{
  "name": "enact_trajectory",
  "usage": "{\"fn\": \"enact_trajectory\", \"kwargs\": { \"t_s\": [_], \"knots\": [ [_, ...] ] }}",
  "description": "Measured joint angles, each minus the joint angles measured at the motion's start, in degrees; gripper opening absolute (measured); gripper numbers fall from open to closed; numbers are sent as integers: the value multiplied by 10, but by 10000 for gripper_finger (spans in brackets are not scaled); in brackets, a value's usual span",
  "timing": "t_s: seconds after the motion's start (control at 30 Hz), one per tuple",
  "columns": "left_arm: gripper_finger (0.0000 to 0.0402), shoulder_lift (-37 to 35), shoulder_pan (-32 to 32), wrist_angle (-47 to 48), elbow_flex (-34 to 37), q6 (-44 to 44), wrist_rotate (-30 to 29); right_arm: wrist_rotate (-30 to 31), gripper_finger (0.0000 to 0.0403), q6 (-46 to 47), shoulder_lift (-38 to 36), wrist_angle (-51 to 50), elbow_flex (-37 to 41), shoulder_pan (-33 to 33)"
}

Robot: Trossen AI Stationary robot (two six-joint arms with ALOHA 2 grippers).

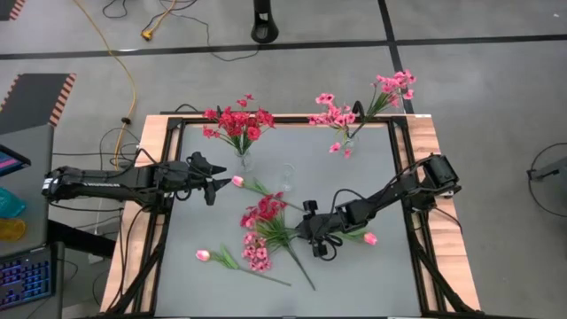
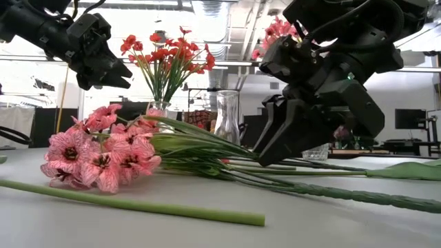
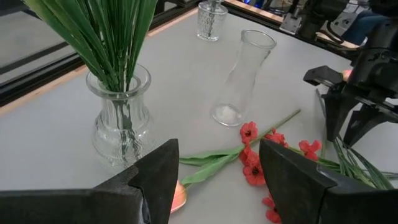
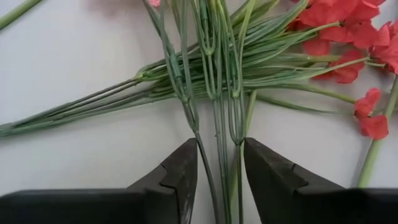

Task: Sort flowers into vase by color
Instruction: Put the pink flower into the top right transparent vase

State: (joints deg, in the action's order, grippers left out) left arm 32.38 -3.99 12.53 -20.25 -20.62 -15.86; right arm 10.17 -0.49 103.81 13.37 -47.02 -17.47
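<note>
A pile of red and pink sprigs (image 1: 261, 229) lies flat mid-table. My right gripper (image 4: 221, 168) is down at the pile's green stems (image 4: 217, 134), open, one finger on each side of several thin stems; red blossoms (image 4: 348, 37) lie beyond. My left gripper (image 1: 213, 182) hovers open above the table near a vase of red flowers (image 1: 244, 161), over a pale pink bud (image 3: 177, 196). An empty glass vase (image 1: 285, 177) stands between the arms. A third vase (image 1: 347, 146) holds pink sprays. Two more buds (image 1: 202, 255) (image 1: 369, 238) lie loose. My right gripper comes at the stems slanting down from the table's right side, its fingers (image 4: 186, 171) lying along them. The outer stems run close to both inner finger faces; I cannot tell whether they touch. The stems lie flat on the table.
More pink sprays (image 1: 394, 89) hang over the table's far right corner. A long loose stem (image 2: 138, 203) lies near the front. A dark frame (image 1: 403, 177) edges the grey table top. Cables and a black stand (image 1: 264, 22) are on the floor behind.
</note>
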Motion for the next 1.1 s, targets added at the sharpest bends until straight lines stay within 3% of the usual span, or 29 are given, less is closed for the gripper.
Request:
{"fn": "enact_trajectory", "kwargs": {
  "t_s": [0.17,0.63,0.93,1.1],
  "knots": [
    [210,0,0,0,0,0,0,0,132,1,0,0,0,0],
    [210,0,0,0,0,1,0,-3,23,29,0,-9,0,0],
    [210,0,0,0,0,1,0,3,19,40,-21,-11,1,-1],
    [210,0,0,-7,0,13,-5,56,19,30,-82,-52,1,-1]
  ]
}}
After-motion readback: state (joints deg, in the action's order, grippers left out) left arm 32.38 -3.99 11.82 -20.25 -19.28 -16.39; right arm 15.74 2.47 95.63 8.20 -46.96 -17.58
